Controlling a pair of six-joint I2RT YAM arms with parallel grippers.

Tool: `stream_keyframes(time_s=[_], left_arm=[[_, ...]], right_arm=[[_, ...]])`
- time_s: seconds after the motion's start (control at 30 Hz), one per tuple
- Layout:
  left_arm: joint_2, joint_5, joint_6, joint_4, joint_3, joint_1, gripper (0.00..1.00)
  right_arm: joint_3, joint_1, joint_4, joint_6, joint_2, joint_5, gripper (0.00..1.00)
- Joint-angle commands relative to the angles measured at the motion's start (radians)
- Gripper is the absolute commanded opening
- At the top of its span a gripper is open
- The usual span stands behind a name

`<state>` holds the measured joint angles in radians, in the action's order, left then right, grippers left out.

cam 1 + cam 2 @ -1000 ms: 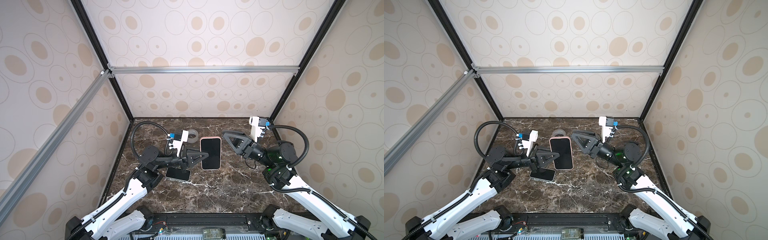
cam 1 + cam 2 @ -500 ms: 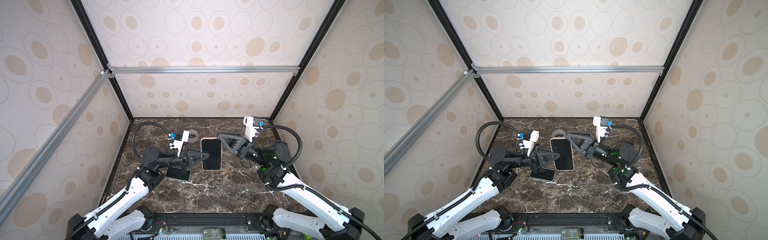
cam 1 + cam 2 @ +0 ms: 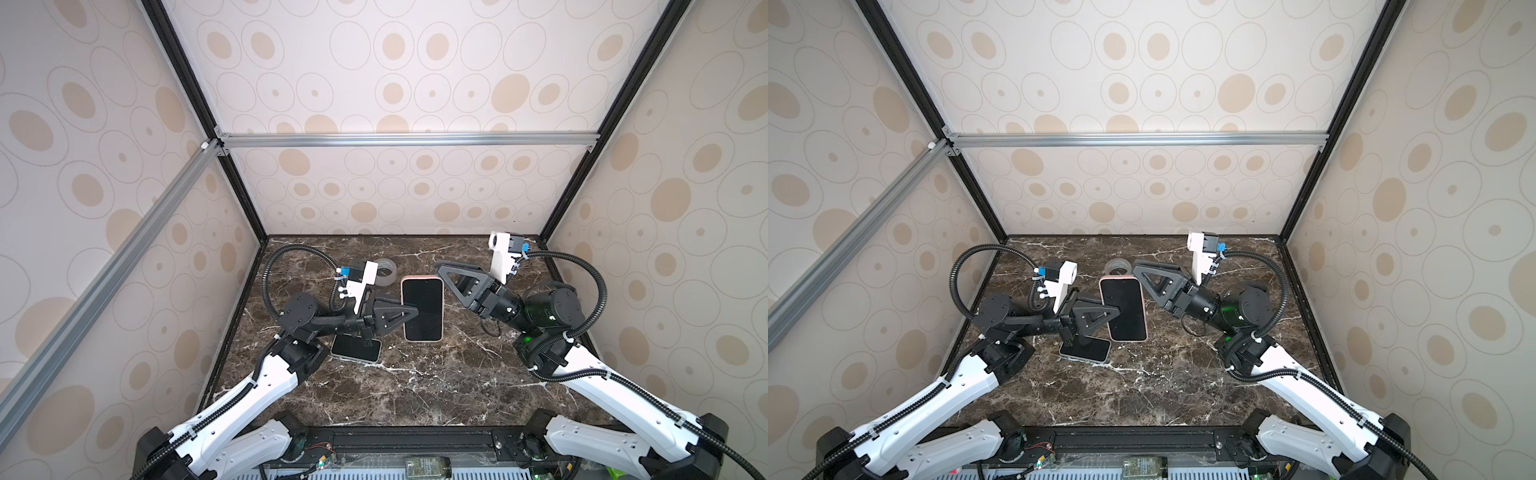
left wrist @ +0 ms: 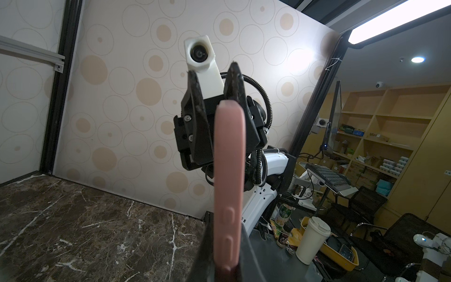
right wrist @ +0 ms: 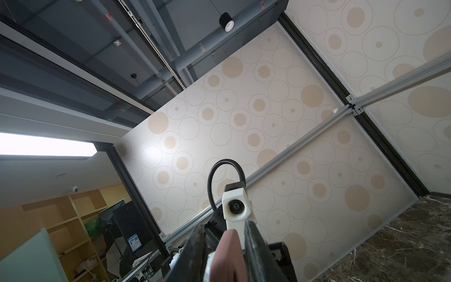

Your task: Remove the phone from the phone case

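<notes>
Dark marble tabletop [image 3: 415, 386] lies below (a second phone [image 3: 356, 348] rests on it). Clenched on the pink phone case [image 4: 228, 171], the left hand [image 3: 409, 312] holds it aloft, phone [image 3: 424, 307] inside. Opposite, the right hand [image 3: 441, 268] straddles a far corner; whether it pinches, I cannot tell. Peeling against that single edge-grip could twist everything loose.

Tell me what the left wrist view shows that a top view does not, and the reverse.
Only the left wrist view: the side buttons on the pink phone case, seen edge-on, and a paper cup outside the cell. Only a top view: the phone with its black screen up, a second phone lying flat on the table, and a tape roll. Both: the case, the marble table, and the right gripper at the case's far end.
</notes>
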<state>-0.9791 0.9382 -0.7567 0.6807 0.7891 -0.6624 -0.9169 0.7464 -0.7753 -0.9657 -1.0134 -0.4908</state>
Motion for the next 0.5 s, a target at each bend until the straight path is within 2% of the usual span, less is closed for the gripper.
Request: stream_keyframes(time_s=[0.0,0.47], left_arm=[[0.007,0.009,-0.022,0.089,0.007,-0.006,0.0],[0.0,0.008,-0.021,0.091,0.005,-0.011,0.0]], right_arm=[[-0.034,0.01,-0.064,-0.027,-0.013,0.005,0.28],[-0.053,0.024,-0.067,-0.025,-0.033,-0.026,0.16]])
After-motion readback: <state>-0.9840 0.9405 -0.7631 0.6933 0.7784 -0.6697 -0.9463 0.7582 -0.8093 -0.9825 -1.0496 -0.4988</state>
